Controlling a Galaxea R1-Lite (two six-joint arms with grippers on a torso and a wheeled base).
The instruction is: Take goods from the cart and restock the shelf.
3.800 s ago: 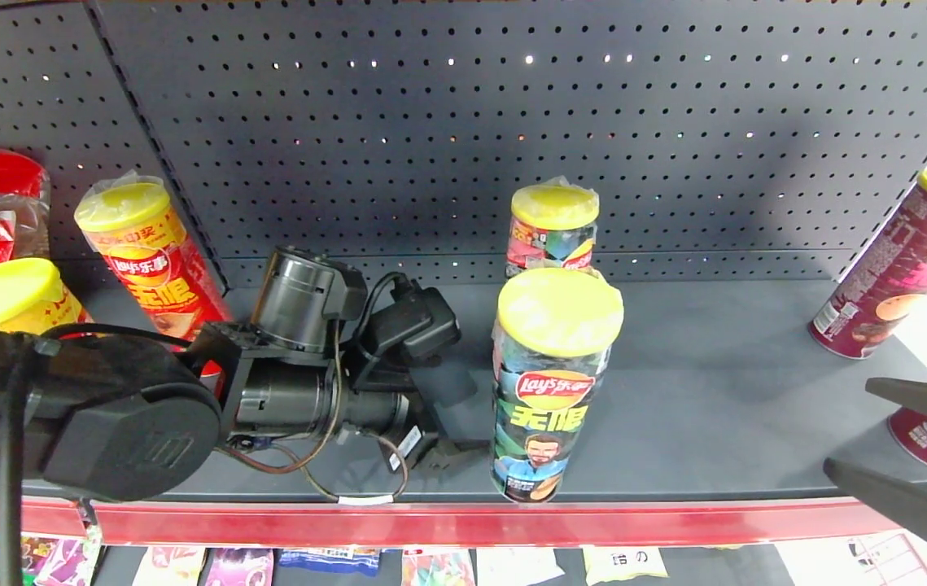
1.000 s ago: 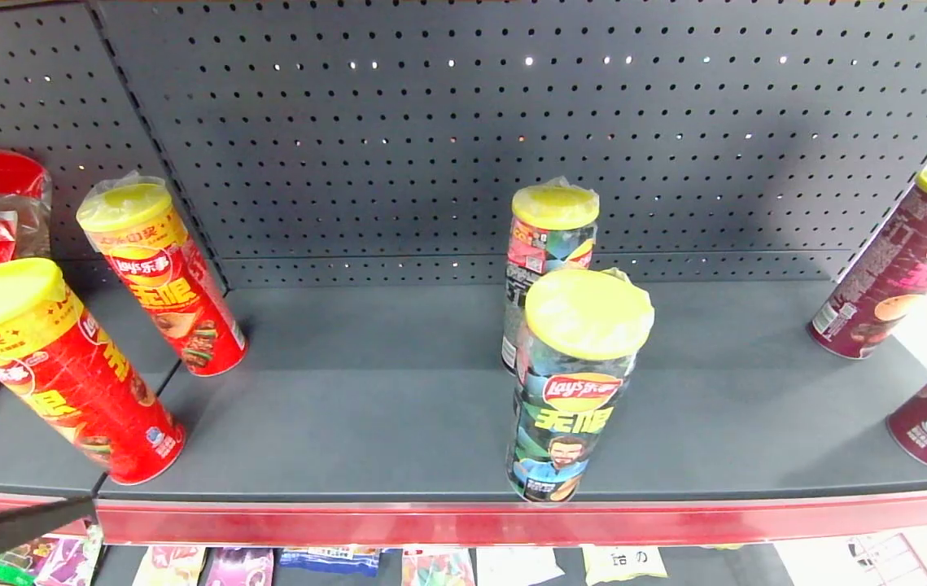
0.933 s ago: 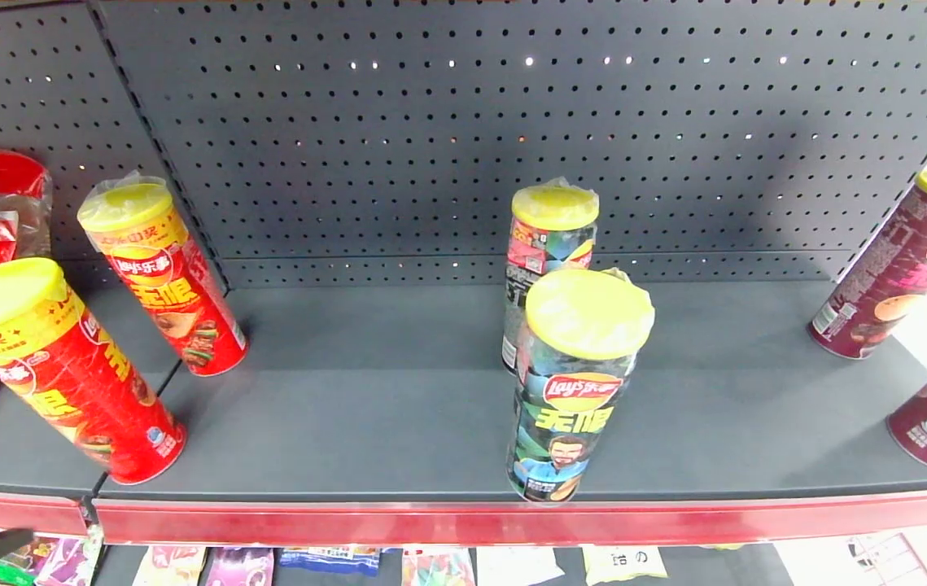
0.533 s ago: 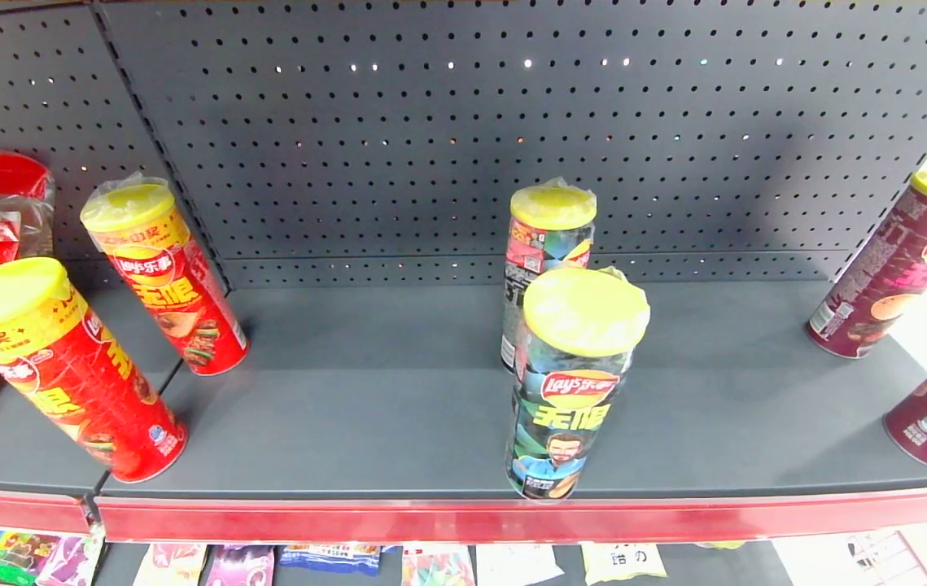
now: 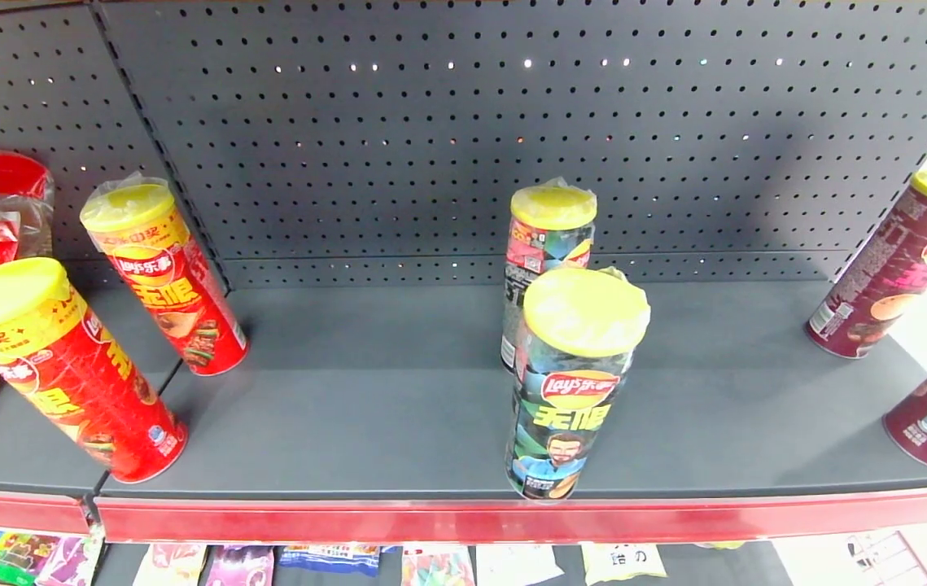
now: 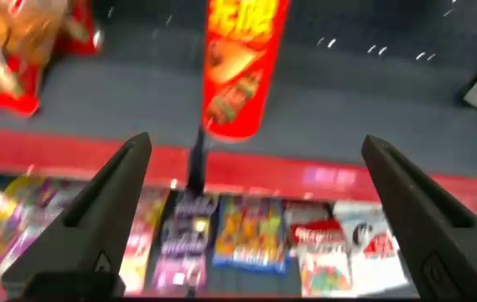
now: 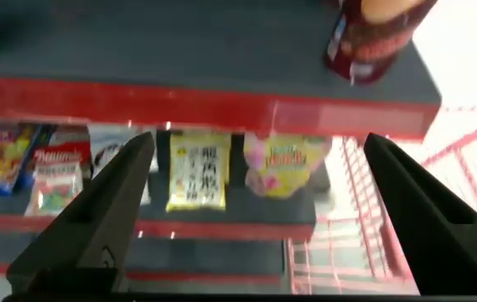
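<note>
Bare shelf deck [image 5: 365, 399] between red cans [image 5: 166, 281] and blue-green cans [image 5: 565, 391]; second bare stretch toward maroon cans [image 5: 890, 268]

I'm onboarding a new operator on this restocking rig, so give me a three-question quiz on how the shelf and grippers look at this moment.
1. True or false: the left gripper is shut on a can.
2. How many blue-green cans stand on the shelf? A one; B two; C four.
3. Fill in: the maroon cans stand at the shelf's ____ end, by the robot's own sides.

Key
1. False: it is open, with nothing between its fingers.
2. B: one stands at the front edge, the other right behind it.
3. Right.
</note>
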